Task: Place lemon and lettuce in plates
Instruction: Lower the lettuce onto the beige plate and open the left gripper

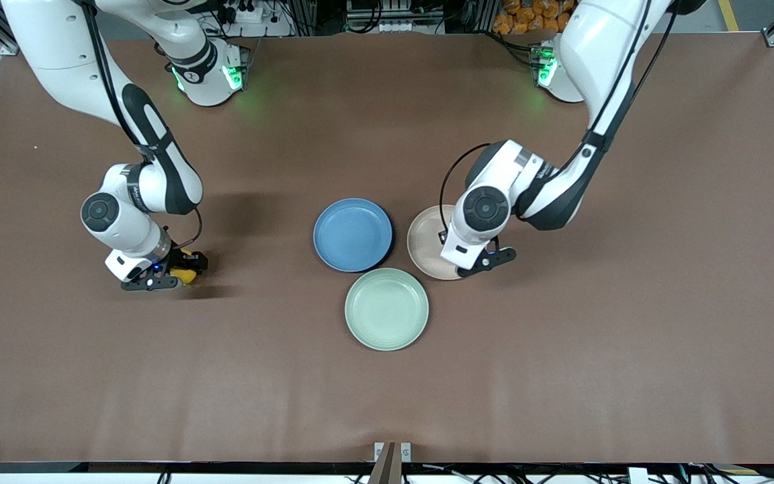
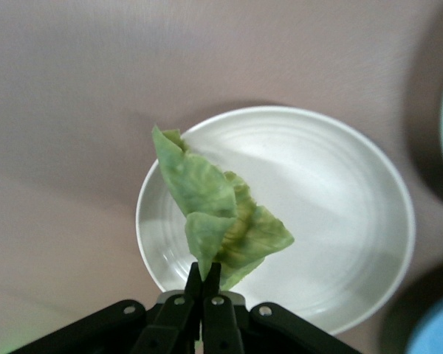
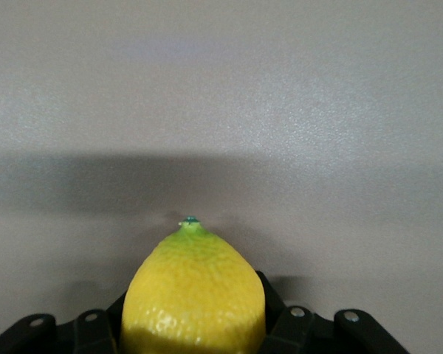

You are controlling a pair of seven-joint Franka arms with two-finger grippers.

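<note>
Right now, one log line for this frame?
left end effector: shut on lettuce, over beige plate | right end effector: shut on lemon, over table | blue plate: empty

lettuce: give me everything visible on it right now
The lettuce is a small green leaf, crinkled and folded, pale green with a yellower patch near its middle and a pointed tip. It looks thin and limp. The left claw is shut on its lower edge, fingers pinched together, so the leaf hangs in the air over the beige-pink plate, touching only the claw. In the front view the arm hides it.
</note>
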